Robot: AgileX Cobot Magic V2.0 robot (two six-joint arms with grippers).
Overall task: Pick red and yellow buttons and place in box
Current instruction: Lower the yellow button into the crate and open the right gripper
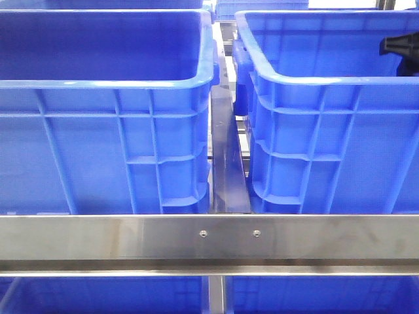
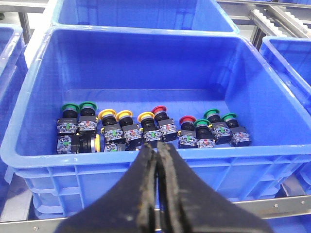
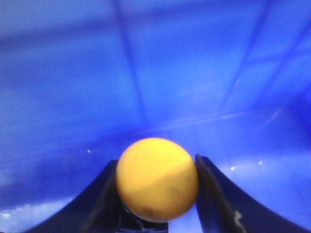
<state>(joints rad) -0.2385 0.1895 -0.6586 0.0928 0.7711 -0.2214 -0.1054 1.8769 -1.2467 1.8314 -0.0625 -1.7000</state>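
In the left wrist view a blue bin [image 2: 146, 58] holds a row of push buttons: several yellow ones [image 2: 107, 114], two red ones [image 2: 159, 110] [image 2: 187, 120] and several green ones [image 2: 69, 108]. One yellow button [image 2: 96, 143] lies on its side. My left gripper [image 2: 158, 145] is shut and empty, just outside the bin's near rim. My right gripper [image 3: 156, 162] is shut on a yellow button [image 3: 156, 179] and holds it inside a blue box [image 3: 146, 73], its cap facing the camera. A black part of the right arm [image 1: 400, 52] shows over the right bin [image 1: 327, 144].
In the front view two tall blue bins stand side by side, the left one [image 1: 105, 131] and the right one, with a narrow metal gap [image 1: 229, 163] between them. A steel rail [image 1: 209, 239] runs across in front. More blue bins surround the button bin.
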